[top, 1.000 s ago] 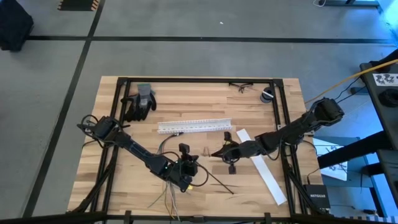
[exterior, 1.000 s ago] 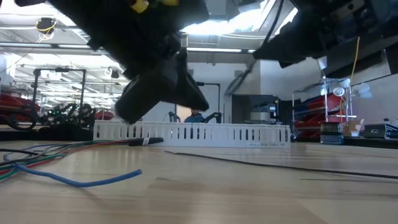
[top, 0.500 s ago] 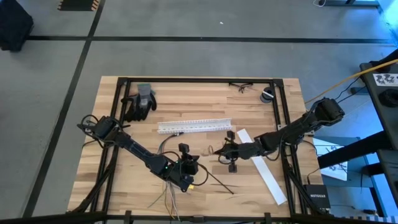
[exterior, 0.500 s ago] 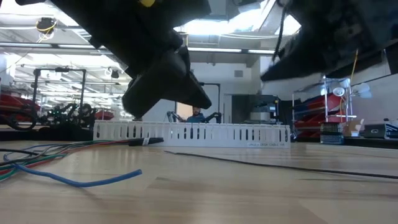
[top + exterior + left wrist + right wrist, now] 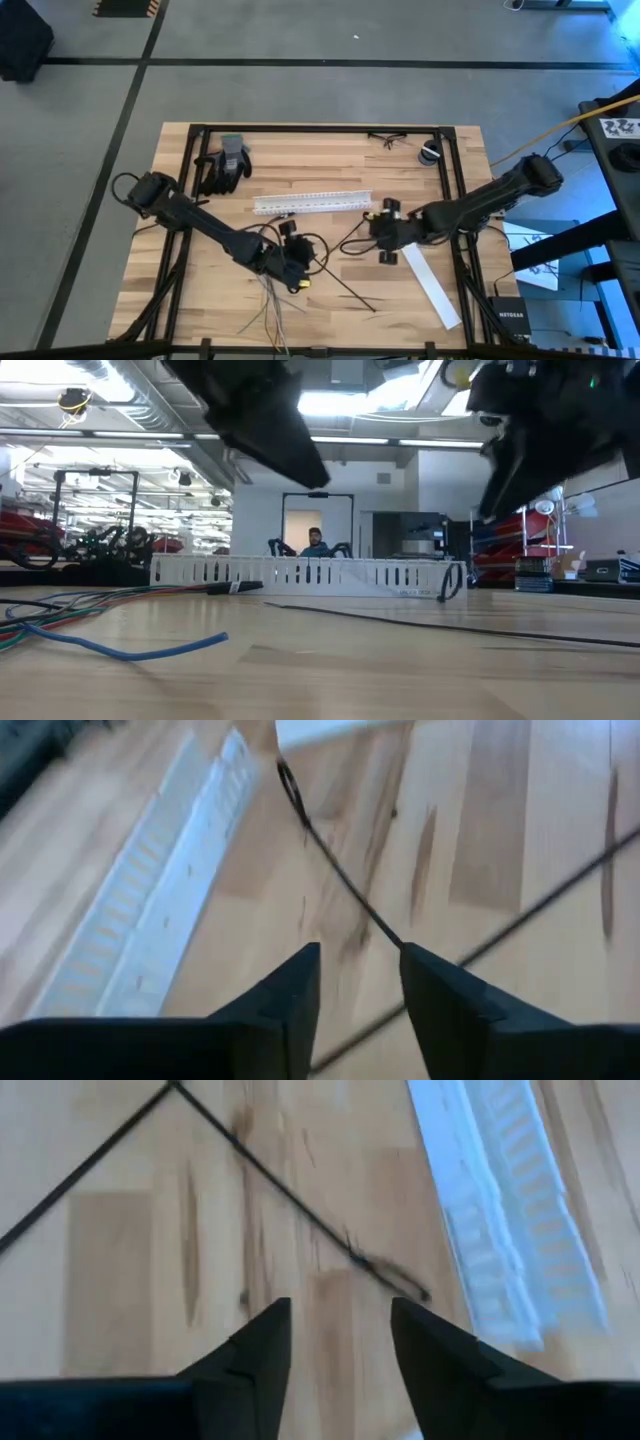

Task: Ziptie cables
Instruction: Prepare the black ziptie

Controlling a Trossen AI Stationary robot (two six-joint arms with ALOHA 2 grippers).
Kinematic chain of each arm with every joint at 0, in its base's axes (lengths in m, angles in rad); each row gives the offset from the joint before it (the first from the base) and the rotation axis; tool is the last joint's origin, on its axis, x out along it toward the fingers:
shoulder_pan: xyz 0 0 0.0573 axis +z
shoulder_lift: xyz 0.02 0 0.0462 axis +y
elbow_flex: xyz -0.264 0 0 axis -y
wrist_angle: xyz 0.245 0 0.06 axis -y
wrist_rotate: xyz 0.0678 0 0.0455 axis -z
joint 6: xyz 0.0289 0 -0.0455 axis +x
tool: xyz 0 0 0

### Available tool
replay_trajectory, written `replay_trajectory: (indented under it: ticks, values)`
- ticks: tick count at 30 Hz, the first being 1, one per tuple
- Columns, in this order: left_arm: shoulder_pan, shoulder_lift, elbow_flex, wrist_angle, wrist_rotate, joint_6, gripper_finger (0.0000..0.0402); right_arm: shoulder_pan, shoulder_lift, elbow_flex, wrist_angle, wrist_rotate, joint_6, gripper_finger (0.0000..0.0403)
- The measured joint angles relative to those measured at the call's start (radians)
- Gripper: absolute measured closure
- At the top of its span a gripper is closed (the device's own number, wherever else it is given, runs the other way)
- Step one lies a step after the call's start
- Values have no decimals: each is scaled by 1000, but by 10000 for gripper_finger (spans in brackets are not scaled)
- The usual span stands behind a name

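The cables (image 5: 268, 300) lie in a loose bundle near the table's front edge, and their coloured strands (image 5: 60, 608) trail at the left of the low view. A straight black ziptie (image 5: 345, 288) lies flat on the wood right of them. My left gripper (image 5: 303, 262) hangs open above the table beside the bundle. In its wrist view my left gripper (image 5: 358, 952) looks down on a ziptie (image 5: 340, 870) with a small loop at its far end. My right gripper (image 5: 373, 233) hangs open mid-table. In the right wrist view my right gripper (image 5: 340, 1305) has bare wood and two zipties (image 5: 290, 1195) beyond it.
A white slotted channel (image 5: 312, 202) lies across the table's middle, and a flat white strip (image 5: 425, 270) slants at the right. Dark gloves (image 5: 225, 165), glasses (image 5: 388, 140) and a small roll (image 5: 430, 152) sit near the far edge. A person (image 5: 315, 543) is in the room behind.
The left gripper has risen higher over the table; in the low view it has lifted almost out of the top of the picture. The left wrist has rolled. The right gripper has drawn back toward the table's right edge and tipped further down.
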Motion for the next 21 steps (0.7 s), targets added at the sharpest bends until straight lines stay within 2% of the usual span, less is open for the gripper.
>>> replay_trajectory:
  ticks: [1,3,7,10,13,15,18,21]
  values:
    - [-2,-8,0,-22,17,-19,256,12,-19,17,-32,-17,26,225]
    - [-12,-11,0,-54,52,-39,246,56,-52,13,12,-43,51,218]
    - [-41,9,-19,-30,113,-18,238,179,-43,-95,415,-37,51,214]
    - [-50,50,-27,-4,157,13,242,235,43,-192,755,-12,56,216]
    - [-46,83,-26,61,198,48,249,265,161,-237,930,-35,143,216]
    - [-44,100,-26,94,207,72,253,275,229,-235,950,-78,248,216]
    - [-47,112,-26,106,212,86,254,287,315,-207,943,-207,377,216]
    - [-52,112,-26,115,212,76,252,321,360,-158,902,-218,417,216]
